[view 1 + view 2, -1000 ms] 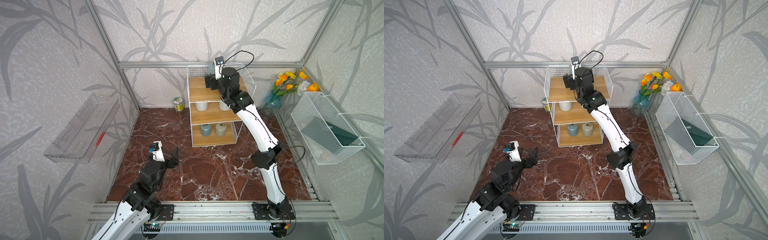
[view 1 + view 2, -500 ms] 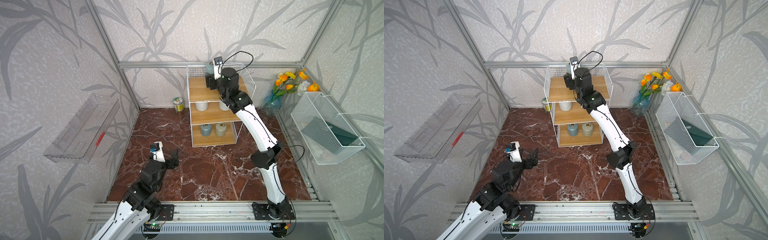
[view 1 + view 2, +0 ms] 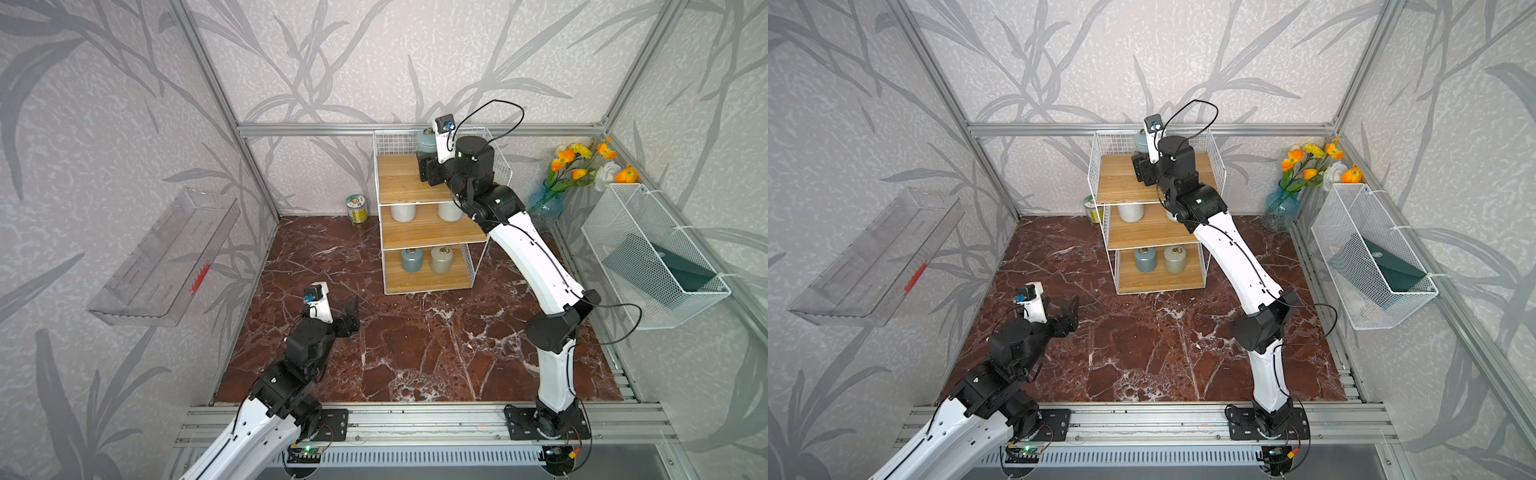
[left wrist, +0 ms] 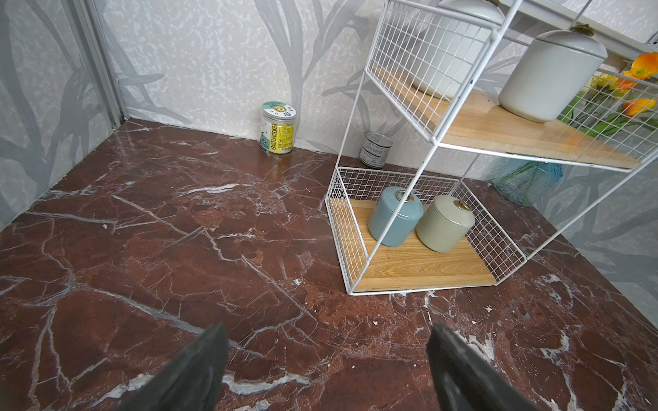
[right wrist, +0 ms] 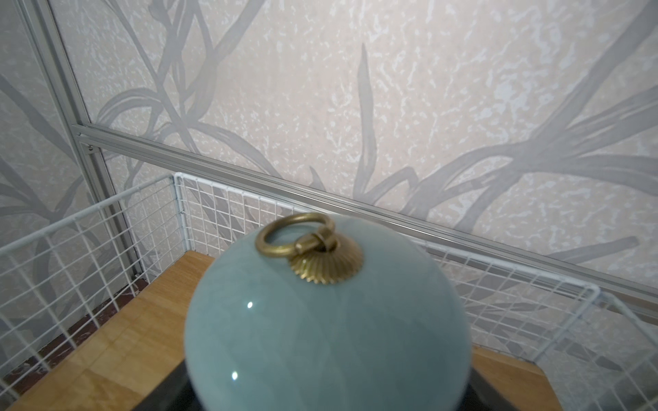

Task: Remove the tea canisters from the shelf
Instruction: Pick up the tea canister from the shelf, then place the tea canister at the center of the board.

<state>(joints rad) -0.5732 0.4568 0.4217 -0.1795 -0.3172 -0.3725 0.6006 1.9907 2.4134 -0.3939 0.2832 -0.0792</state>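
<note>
Three-tier shelf of white wire grid with light wooden boards, standing at the far side of a red-brown, white-veined marble floor.

Top tier: the upper blue-grey canister, a glossy ceramic cylinder with a domed lid and a brass ring pull, toward the far rim. Whether its base rests on the board cannot be told.

Middle tier: two off-white canisters, side by side.

Bottom tier: the lower blue-grey canister on the left, with the beige canister just beside it on the right.

The right gripper is clamped on the upper blue-grey canister, its dark fingers pressed against opposite sides of the body.

The left gripper hangs over the near left floor, jaws wide apart and holding nothing.

On the left wall, a clear plastic tray holds a small red item. On the right wall, a white mesh basket holds a dark green flat object.

At the far right, a blue glass vase holds orange, yellow and white flowers.

Left of the shelf stands a yellow-labelled jar, and behind the shelf a small tin can.
</note>
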